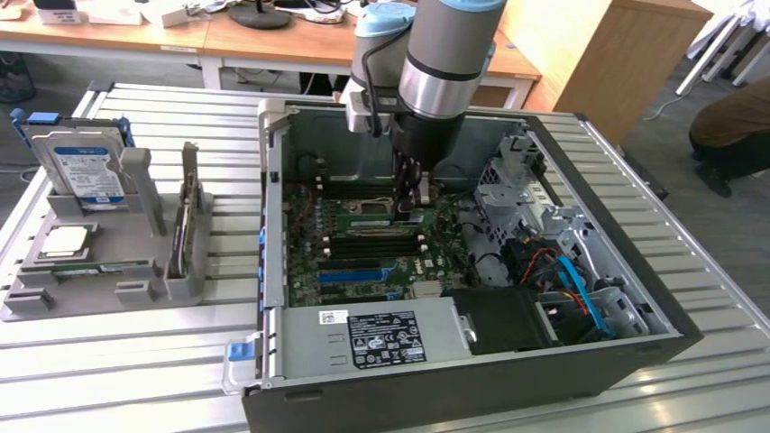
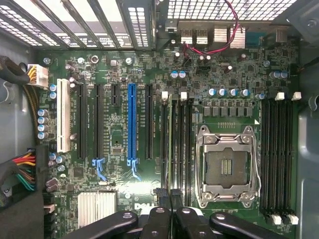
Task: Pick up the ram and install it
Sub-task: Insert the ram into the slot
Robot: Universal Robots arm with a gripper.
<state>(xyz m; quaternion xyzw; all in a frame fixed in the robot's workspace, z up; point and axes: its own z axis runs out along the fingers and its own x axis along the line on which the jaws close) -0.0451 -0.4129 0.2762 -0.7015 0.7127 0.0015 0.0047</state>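
**Jaws.** Your jaws are drawn close together and clamped on one end of the ram [image 2: 172, 144] [image 1: 364, 214]. The ram stands on edge in a memory slot of the motherboard [image 2: 234, 79] and runs away from the jaws along that slot. Your arm [image 1: 439, 63] stands upright over the case [image 1: 481, 397], with its lower end inside.

**Motherboard, counted in the wrist view.**
- One processor socket [image 2: 227, 167], a metal frame around bare contacts.
- Two banks of memory slots, one on each side of the socket. The ram sits in the bank between the socket and the expansion slots.
- Six expansion slots: one white [image 2: 63, 114], one blue [image 2: 131, 124] and four black, one of them short.
- One finned silver heat sink [image 2: 97, 206].

**Container one, the case.** It lies open on the slatted metal table [image 1: 121, 361]. It holds:
- the motherboard;
- one power supply [image 1: 373, 338] with a black-and-white label;
- one metal drive cage [image 1: 517, 180];
- one bundle of blue and orange cables [image 1: 565, 280].

**Container two, the grey tray [image 1: 72, 302].** It sits on the same table, just beside the case on the exterior view's left. It holds:
- one hard drive [image 1: 78, 167], upright;
- one processor [image 1: 67, 242], lying flat;
- one dark expansion card [image 1: 187, 216], standing on edge;
- one slim green strip [image 1: 103, 267] in a front groove, too small to identify.

**Surroundings.** One person [image 1: 734, 126] is at the exterior view's right edge, well apart from the case.
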